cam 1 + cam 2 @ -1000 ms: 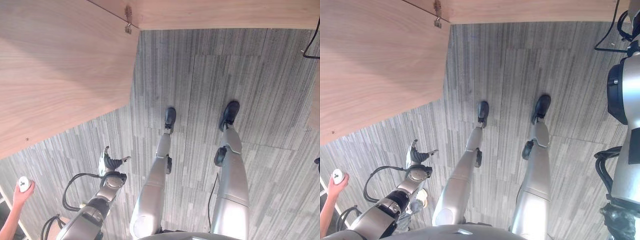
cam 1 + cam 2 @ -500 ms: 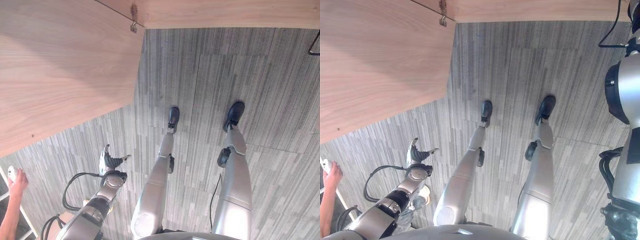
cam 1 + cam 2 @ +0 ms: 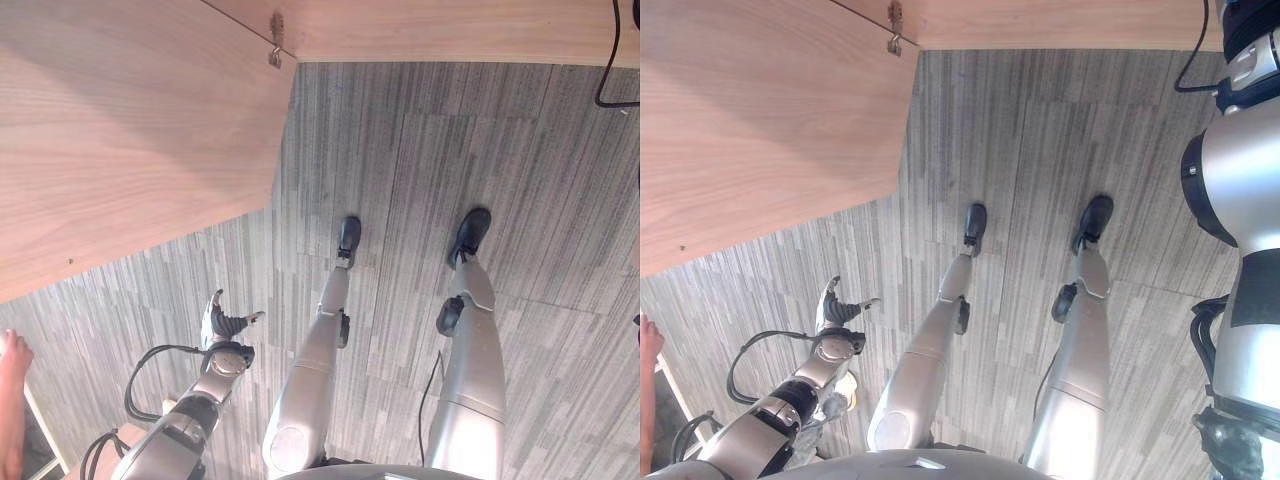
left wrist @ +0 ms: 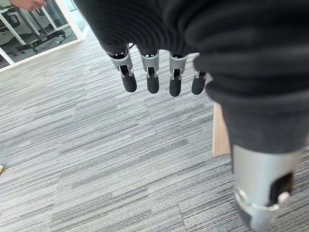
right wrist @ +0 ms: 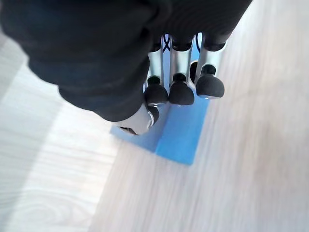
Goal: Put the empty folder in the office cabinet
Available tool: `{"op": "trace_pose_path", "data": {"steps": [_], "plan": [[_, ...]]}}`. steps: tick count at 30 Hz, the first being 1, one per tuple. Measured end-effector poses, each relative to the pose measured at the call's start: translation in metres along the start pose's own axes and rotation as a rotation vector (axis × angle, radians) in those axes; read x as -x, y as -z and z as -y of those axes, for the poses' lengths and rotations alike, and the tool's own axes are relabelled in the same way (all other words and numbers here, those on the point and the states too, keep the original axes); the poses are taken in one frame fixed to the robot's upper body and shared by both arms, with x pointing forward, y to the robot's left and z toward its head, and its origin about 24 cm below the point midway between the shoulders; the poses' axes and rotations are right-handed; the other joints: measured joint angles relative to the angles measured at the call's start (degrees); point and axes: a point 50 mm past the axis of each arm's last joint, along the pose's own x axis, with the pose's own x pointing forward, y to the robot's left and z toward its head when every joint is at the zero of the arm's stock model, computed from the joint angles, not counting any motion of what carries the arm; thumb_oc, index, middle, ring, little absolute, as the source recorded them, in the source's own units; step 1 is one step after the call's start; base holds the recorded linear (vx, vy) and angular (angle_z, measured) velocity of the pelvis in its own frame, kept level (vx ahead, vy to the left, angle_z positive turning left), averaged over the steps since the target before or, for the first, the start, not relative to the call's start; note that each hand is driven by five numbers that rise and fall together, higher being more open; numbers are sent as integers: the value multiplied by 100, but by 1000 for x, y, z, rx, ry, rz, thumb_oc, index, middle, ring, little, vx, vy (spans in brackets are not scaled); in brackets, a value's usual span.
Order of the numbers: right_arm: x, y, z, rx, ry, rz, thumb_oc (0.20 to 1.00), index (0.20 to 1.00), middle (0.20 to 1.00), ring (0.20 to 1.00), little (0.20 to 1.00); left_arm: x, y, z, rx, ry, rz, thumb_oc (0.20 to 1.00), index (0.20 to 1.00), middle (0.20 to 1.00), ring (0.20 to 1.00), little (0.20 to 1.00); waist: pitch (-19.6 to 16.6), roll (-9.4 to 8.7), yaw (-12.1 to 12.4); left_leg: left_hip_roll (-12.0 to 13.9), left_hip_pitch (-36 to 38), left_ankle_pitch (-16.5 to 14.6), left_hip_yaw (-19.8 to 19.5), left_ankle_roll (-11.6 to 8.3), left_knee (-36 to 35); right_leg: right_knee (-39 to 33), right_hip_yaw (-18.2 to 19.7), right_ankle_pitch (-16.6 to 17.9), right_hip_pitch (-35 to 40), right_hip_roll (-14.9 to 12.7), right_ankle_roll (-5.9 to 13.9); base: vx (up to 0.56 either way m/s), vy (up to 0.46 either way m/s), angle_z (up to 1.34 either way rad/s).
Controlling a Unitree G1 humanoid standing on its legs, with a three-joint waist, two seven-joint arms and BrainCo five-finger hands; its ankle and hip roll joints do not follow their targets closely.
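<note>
A blue folder (image 5: 179, 134) stands pinched between the fingers and thumb of my right hand (image 5: 176, 91), close over a pale wooden surface (image 5: 251, 145); the part inside the hand is hidden. My left hand (image 3: 222, 322) hangs low at my left side above the grey carpet. Its fingers (image 4: 152, 77) are straight and hold nothing. A large wooden cabinet panel (image 3: 130, 130) with a small metal hinge (image 3: 275, 55) at its corner fills the upper left of the eye views.
Grey striped carpet (image 3: 420, 150) runs ahead of me. A person's hand (image 3: 10, 355) shows at the left edge. In the left wrist view there is a glass wall with chairs (image 4: 34, 36) behind it and a wooden edge (image 4: 219, 137) near my arm.
The whole picture has shifted a little, so the camera moved. The person's hand with a small white thing has slid toward the left edge. My left hand hangs as before.
</note>
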Motion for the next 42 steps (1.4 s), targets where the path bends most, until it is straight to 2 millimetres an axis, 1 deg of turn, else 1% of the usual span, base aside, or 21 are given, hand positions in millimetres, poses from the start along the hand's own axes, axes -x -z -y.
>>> {"op": "trace_pose_path", "data": {"steps": [4,7,10,17,27,37,39,40,42], "plan": [[0,2,1,-28,5,-8,200,200,200,200,200,0,1,1,-16,8,2,1000,1000,1000,1000,1000,0,0,5,-2,2,-7,-11,10,0,14,1,-21,-1,-2,-11,0,0,0],[-1,13,12,-29,59,-52,200,200,200,200,200,1,3,0,-19,8,-6,1000,1000,1000,1000,1000,0,1,27,-4,-24,-8,-9,11,0,27,4,-24,-39,-3,-16,0,0,0],[-2,17,17,-11,85,-67,200,200,200,200,200,1,5,-2,-23,5,-9,1000,1000,1000,1000,1000,-1,3,28,-5,-104,5,-1,-8,0,42,7,-23,-129,-3,-17,0,0,0],[-2,17,20,1,104,-73,200,200,200,200,200,0,5,-8,-31,-6,-5,1000,1000,1000,1000,1000,3,13,23,-9,-147,4,26,-10,0,124,18,-53,-230,-3,-55,0,0,0],[-2,15,20,26,117,-57,200,200,200,200,200,0,5,-8,-30,-6,-4,1000,1000,1000,1000,1000,3,14,20,-13,-180,-19,96,-15,-2,157,107,-69,-324,15,-36,0,0,0],[-2,10,22,50,147,-28,200,200,200,200,200,0,5,-9,-30,-17,-5,1000,1000,1000,1000,1000,2,15,26,-18,-234,-22,106,-11,-3,172,129,-70,-394,18,-36,2,-10,0],[-3,3,25,92,156,-6,200,200,200,200,200,0,7,-10,-32,-27,-9,1000,1000,1000,1000,1000,2,15,25,-11,-292,-40,102,-31,-5,196,131,-75,-458,23,-43,4,-56,0],[-4,-4,28,105,163,12,200,200,200,200,200,0,8,-10,-34,-30,-16,1000,1000,1000,1000,1000,1,17,21,-11,-334,-62,101,-60,-5,221,133,-81,-513,22,-50,16,-39,0],[-5,-21,39,133,194,56,200,200,200,200,200,1,14,-12,-43,-35,-40,1000,1000,1000,1000,1000,1,17,22,9,-478,-23,97,-46,-2,249,126,-83,-669,39,-53,8,-23,0]]}}
